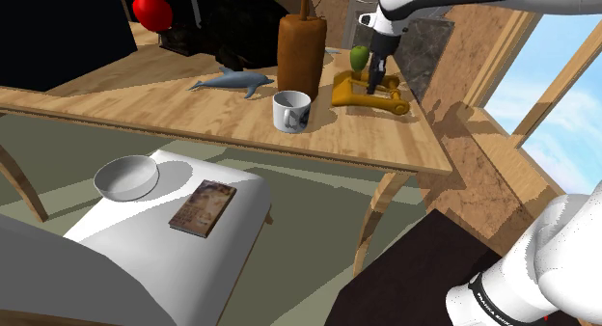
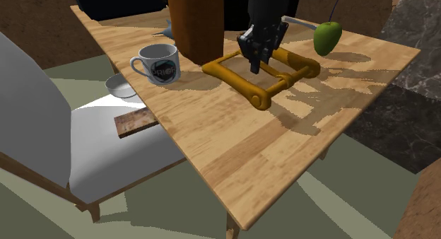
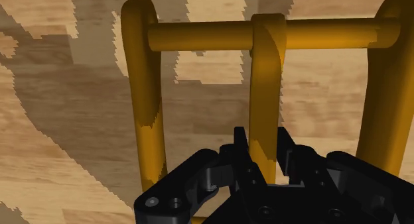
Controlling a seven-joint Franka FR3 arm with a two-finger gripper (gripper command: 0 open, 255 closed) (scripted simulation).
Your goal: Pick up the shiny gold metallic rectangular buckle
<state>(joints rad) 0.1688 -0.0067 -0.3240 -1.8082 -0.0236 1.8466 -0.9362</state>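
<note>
The gold rectangular buckle (image 1: 369,100) lies flat on the wooden table (image 1: 174,112), between a brown vase and a green fruit. In the second exterior view the black gripper (image 2: 253,66) comes straight down onto the middle of the buckle (image 2: 233,78). The wrist view has the two fingers of the gripper (image 3: 264,146) pressed against either side of the centre bar of the buckle (image 3: 199,36), shut on it. The frame's side rails run past the fingers on both sides. The buckle rests on the wood.
A white mug (image 1: 290,111) stands in front of a tall brown vase (image 1: 300,52) at the shoulder view's left of the buckle. A green fruit (image 2: 327,37) sits behind it. A grey dolphin figure (image 1: 232,82) lies further left. Below, a white seat holds a bowl (image 1: 126,176) and a book (image 1: 203,207).
</note>
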